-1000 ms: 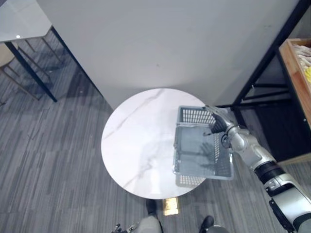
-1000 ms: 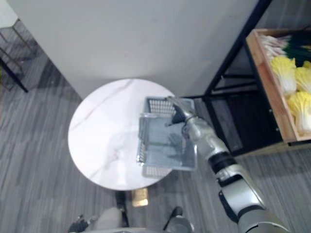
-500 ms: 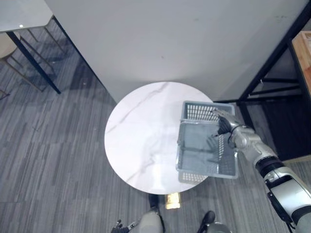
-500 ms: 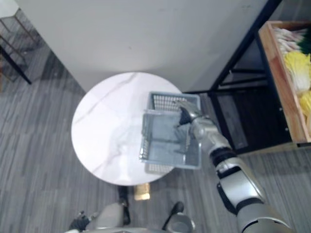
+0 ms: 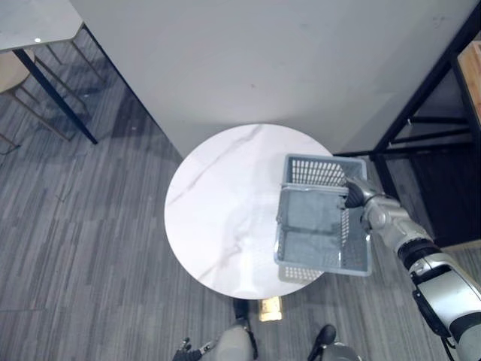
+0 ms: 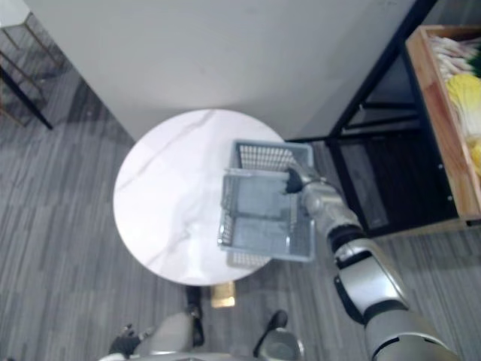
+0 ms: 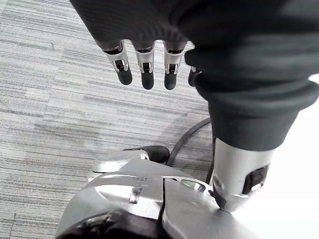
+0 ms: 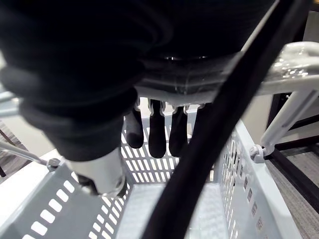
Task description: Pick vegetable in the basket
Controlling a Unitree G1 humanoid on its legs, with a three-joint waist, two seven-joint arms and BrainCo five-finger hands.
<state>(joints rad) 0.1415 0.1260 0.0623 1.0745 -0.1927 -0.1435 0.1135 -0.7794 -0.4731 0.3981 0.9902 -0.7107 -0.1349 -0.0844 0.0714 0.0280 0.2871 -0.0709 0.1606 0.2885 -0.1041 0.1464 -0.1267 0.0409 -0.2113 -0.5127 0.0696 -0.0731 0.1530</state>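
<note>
**A:** Item to pick, where's it at?
**B:** Right eye view has it: yellow and pale vegetables (image 6: 466, 86) in a wooden crate (image 6: 437, 120) on the black rack (image 6: 368, 83), right of the bench (image 5: 218, 218) and well apart from the basket (image 5: 316, 171). Left eye view catches just a strip of the crate's wood at its edge.
**A:** Basket?
**B:** Grey plastic, on the bench's right side, w/ its near end hanging past the edge.
**A:** Grip?
**B:** Right hand (image 6: 297, 180) is at the basket's right rim, toward the far end. Head views don't settle it, but the right wrist view does. Fingers (image 8: 157, 134) are hooked over the raised handle (image 8: 299, 55), tips hanging inside the basket, so it's still closing on the handle.
**A:** Other side?
**B:** Left wrist view: left hand (image 7: 144, 69) has straight, relaxed fingers, released, over the grey striped floor (image 7: 45, 99).
</note>
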